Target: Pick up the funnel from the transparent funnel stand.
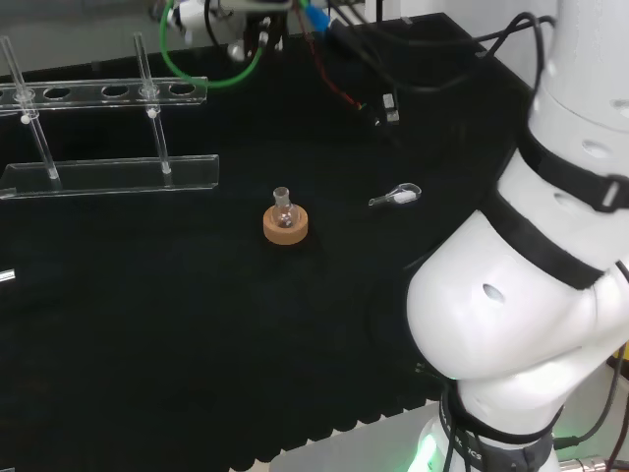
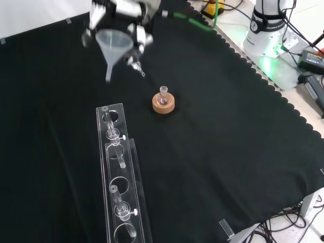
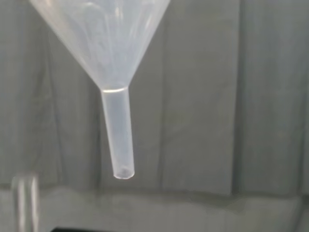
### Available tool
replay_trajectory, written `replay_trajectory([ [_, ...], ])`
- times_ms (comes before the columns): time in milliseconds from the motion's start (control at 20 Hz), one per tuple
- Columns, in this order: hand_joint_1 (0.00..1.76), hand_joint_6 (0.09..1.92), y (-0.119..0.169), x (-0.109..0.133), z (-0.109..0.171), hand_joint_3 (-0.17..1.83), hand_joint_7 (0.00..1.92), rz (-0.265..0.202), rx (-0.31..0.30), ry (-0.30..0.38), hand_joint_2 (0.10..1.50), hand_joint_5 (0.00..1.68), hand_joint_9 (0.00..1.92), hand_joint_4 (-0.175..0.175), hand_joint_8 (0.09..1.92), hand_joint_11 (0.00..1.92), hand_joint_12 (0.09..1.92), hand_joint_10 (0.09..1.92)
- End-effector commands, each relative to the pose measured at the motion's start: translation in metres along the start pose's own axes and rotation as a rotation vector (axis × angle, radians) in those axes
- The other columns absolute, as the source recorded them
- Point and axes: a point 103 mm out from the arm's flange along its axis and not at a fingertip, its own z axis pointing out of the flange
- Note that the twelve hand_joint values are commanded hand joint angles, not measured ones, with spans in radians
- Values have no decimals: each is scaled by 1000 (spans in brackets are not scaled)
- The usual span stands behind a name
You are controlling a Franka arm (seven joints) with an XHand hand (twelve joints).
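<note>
Hand (image 2: 132,11): apparently curled round the funnel's rim
Funnel (image 2: 113,45): spout hanging below the hand
Stand (image 2: 117,172): below, apart

In the front view, the flask on its cork ring (image 2: 163,104) stands right of the funnel stand (image 2: 121,177).

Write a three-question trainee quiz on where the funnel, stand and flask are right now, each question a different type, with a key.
1. True or false: the funnel sits in the transparent funnel stand.
2. The small flask rests on: A) a cork ring; B) a red ribbed ring; C) bare cloth.
3. Fill in: in the front view the hand has its fingers curled round the ____.

Key: 1 false, it is held up above the cloth; 2 A; 3 funnel.
</note>
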Motion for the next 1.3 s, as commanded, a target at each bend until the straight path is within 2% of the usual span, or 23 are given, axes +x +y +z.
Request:
replay_trajectory([
  [50, 1238, 92, -27, -36, -103, 967, 1865, 74, 56, -68, 375, 1658, 1920, -175, 813, 1920, 1159, 996],
  [150, 1238, 92, -34, -32, -106, 969, 1865, 105, 74, -77, 374, 1659, 1920, -175, 812, 1920, 1157, 996],
  [250, 1238, 91, -41, -26, -106, 970, 1865, 109, 94, -92, 374, 1660, 1920, -175, 812, 1920, 1157, 996],
  [300, 1238, 91, -46, -24, -105, 970, 1864, 135, 117, -109, 373, 1660, 1920, -175, 812, 1920, 1157, 996],
  [450, 1238, 90, -56, -19, -105, 972, 1859, 151, 141, -111, 372, 1661, 1920, -175, 812, 1920, 1158, 997],
  [550, 1238, 90, -66, -21, -109, 973, 1857, 120, 167, -97, 372, 1661, 1920, -175, 813, 1920, 1158, 998],
  [600, 1238, 90, -70, -18, -113, 973, 1857, 78, 168, -87, 371, 1661, 1920, -175, 814, 1920, 1158, 999],
  [700, 1238, 89, -76, -20, -119, 974, 1855, 47, 173, -58, 371, 1662, 1920, -175, 814, 1920, 1160, 999],
  [750, 1238, 89, -86, -26, -126, 974, 1854, 30, 162, -14, 371, 1662, 1920, -175, 814, 1920, 1160, 999],
  [950, 1238, 88, -99, -26, -134, 976, 1851, 24, 132, 23, 370, 1663, 1920, -175, 816, 1920, 1160, 999],
  [1050, 1238, 88, -105, -24, -136, 976, 1850, 42, 111, 27, 370, 1663, 1920, -175, 817, 1920, 1161, 999],
  [1300, 1238, 87, -106, -18, -140, 977, 1848, 53, 101, 9, 369, 1664, 1920, -175, 820, 1920, 1165, 998],
])
